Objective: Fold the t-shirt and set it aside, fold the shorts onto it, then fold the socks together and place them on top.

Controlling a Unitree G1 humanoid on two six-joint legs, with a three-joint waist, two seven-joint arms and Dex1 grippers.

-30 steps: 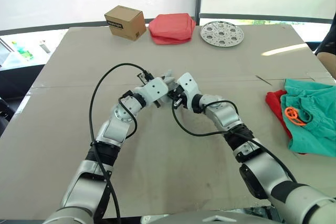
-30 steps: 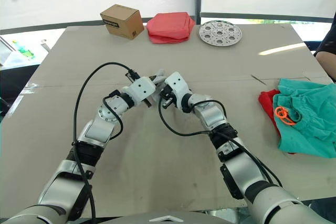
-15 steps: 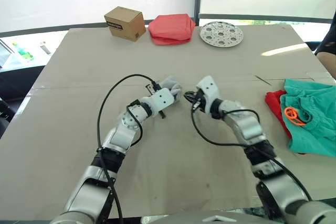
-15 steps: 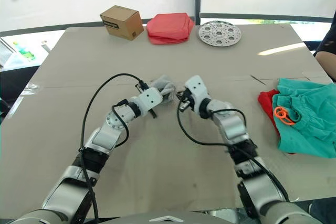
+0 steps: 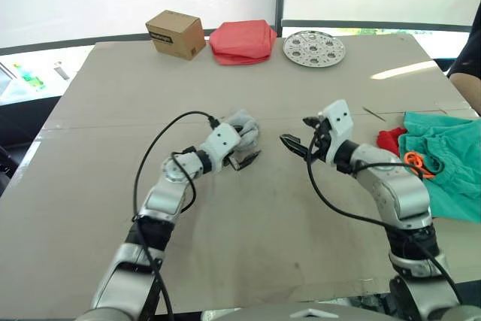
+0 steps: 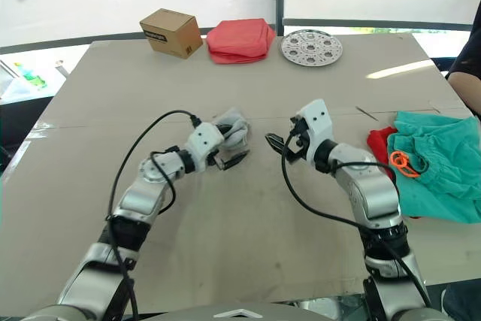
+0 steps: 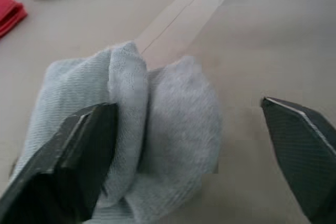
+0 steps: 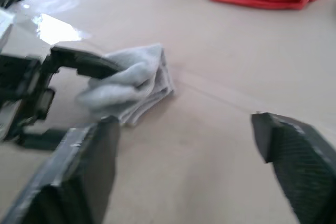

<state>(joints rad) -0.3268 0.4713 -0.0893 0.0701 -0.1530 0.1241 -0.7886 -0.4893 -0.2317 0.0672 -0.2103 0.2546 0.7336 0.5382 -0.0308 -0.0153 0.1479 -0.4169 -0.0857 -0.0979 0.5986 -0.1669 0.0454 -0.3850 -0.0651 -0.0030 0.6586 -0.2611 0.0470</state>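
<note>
My left pincer (image 5: 246, 149) wide beside the socks (image 5: 242, 127), my right pincer (image 5: 301, 134) wide, empty, over the bench (image 5: 113, 95)

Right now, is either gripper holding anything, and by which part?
Nothing is held. The left gripper is open, one finger against the folded socks. The right gripper is open over bare table.

no legible text, box (image 5: 177, 33) label unreadable
</note>
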